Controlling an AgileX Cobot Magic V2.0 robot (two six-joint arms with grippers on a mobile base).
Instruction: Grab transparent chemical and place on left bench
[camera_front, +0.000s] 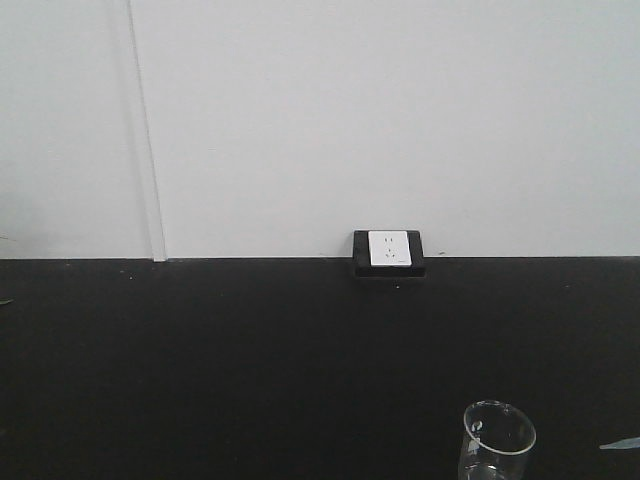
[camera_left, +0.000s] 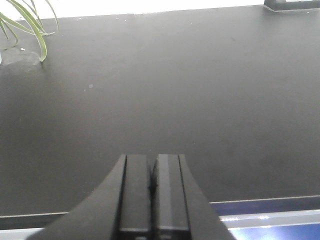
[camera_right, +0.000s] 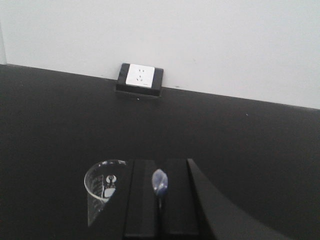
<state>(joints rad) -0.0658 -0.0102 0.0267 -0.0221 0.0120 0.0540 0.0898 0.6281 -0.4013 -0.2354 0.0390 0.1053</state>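
The transparent chemical is a small clear glass beaker (camera_front: 497, 440) at the bottom right of the front view, on the bench (camera_front: 250, 350), a black benchtop against a white wall. In the right wrist view the beaker (camera_right: 102, 187) sits just left of my right gripper (camera_right: 160, 186). The right gripper's jaws are almost closed, with a small pale-blue tip showing between them. The beaker rests on the bench. My left gripper (camera_left: 151, 172) is shut and empty, low over the bench (camera_left: 175, 90) near its front edge.
A white power socket in a black housing (camera_front: 389, 249) stands at the back of the bench against the wall; it also shows in the right wrist view (camera_right: 139, 76). Green plant leaves (camera_left: 25, 22) hang over the bench's far left corner. A pale-blue tip (camera_front: 620, 442) pokes in at the right.
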